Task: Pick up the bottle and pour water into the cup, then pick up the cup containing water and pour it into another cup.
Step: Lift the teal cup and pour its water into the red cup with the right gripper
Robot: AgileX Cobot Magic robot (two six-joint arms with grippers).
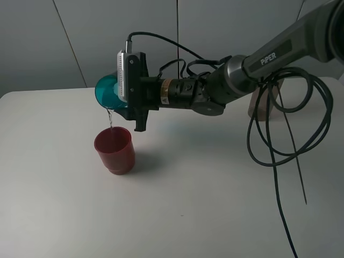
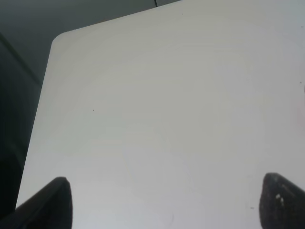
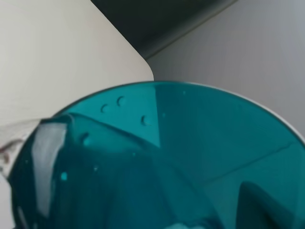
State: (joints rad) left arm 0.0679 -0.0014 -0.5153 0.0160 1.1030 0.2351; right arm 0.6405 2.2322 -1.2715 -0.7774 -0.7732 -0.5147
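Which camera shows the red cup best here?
The exterior high view: the red cup stands whole on the table under the tipped teal cup, catching its stream. The left wrist view shows only bare table; the right wrist view is filled by the teal cup.

We see a translucent teal cup (image 1: 107,90), a dark red opaque cup (image 1: 114,150) on our plain white table (image 1: 64,215), and black cables (image 1: 279,156) at right.
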